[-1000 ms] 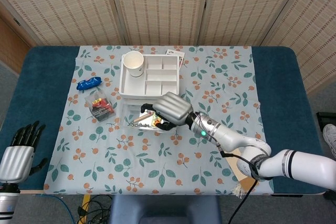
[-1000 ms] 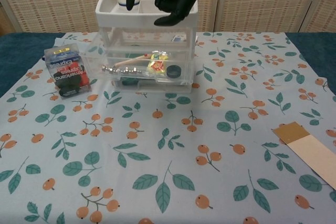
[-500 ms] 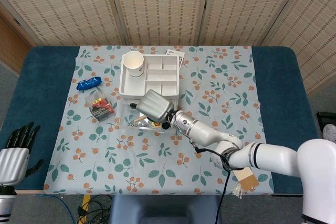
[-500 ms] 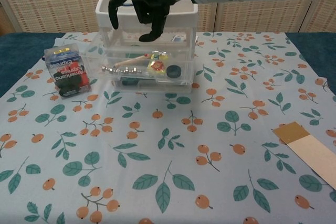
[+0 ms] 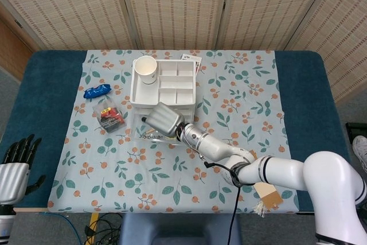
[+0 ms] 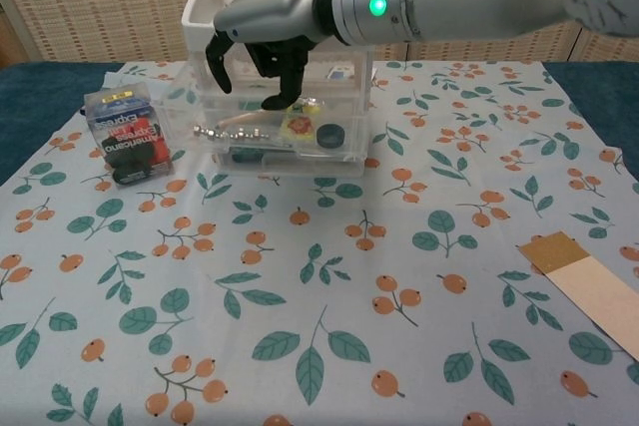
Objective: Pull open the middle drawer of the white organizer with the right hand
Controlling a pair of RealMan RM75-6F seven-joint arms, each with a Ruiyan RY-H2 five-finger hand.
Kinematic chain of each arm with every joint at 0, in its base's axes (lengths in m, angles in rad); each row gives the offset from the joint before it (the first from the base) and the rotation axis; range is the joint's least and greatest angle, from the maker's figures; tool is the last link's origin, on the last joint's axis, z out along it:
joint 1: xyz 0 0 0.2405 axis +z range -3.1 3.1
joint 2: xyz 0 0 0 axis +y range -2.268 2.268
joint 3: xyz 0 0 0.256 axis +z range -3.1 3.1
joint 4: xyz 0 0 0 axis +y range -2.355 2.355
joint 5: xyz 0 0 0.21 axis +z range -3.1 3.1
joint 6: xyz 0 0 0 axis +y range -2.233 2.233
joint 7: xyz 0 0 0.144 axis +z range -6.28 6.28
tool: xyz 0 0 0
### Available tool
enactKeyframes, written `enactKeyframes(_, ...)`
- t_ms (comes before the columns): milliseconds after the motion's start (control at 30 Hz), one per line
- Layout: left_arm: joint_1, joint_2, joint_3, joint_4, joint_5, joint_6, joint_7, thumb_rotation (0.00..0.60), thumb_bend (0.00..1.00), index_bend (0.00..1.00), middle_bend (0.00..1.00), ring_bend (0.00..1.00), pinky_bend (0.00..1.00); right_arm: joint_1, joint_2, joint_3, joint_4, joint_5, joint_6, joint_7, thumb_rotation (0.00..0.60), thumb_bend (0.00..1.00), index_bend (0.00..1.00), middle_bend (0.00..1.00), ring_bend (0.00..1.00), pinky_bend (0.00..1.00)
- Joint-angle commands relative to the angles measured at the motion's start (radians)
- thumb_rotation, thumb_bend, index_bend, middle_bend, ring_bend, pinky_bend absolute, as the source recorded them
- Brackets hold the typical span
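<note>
The white organizer (image 5: pixel 174 83) (image 6: pixel 196 19) stands at the back of the floral cloth, with clear drawers under its top tray. One clear drawer (image 6: pixel 344 143) holds a metal chain, a yellow packet and a black round piece; in the head view it sticks out in front of the tray. My right hand (image 5: pixel 165 119) (image 6: pixel 268 45) hangs over the drawer fronts, fingers (image 6: pixel 276 87) curled downward and apart, tips level with the upper edge of that drawer. No grip on the drawer shows. My left hand (image 5: pixel 16 164) is held open above the table's near left corner.
A paper cup (image 5: pixel 147 69) stands in the organizer's top tray. A black and red packet (image 5: pixel 109 116) (image 6: pixel 125 137) lies left of the drawers, a blue wrapper (image 5: pixel 97 90) beyond it. A tan card (image 6: pixel 584 286) lies at the near right.
My right hand has swung left and come down from above the organizer's top to the drawer fronts. The left hand has barely moved in the head view.
</note>
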Motion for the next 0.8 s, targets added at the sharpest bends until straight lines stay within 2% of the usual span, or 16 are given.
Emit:
enactKeyframes(33, 0.001, 0.0, 0.0, 0.0, 0.0, 0.0, 0.0, 0.6, 0.22, 0.03, 0.0, 0.0, 0.08, 0.007, -0.011, -0.006, 0.009, 0.006, -0.001, -0.008, 0.6, 0.37, 0.34, 1.0, 1.0, 1.0)
enactKeyframes(300, 0.005, 0.001, 0.001, 0.003, -0.003, 0.0, -0.006, 0.6, 0.22, 0.03, 0.0, 0.0, 0.08, 0.026, -0.034, -0.023, 0.039, 0.033, -0.011, -0.027, 0.6, 0.31, 0.37, 1.0, 1.0, 1.0)
enactKeyframes(800, 0.005, -0.001, -0.004, 0.008, -0.008, -0.005, -0.008, 0.6, 0.22, 0.03, 0.0, 0.0, 0.08, 0.064, -0.06, -0.037, 0.084, 0.079, -0.031, -0.048, 0.6, 0.32, 0.41, 1.0, 1.0, 1.0)
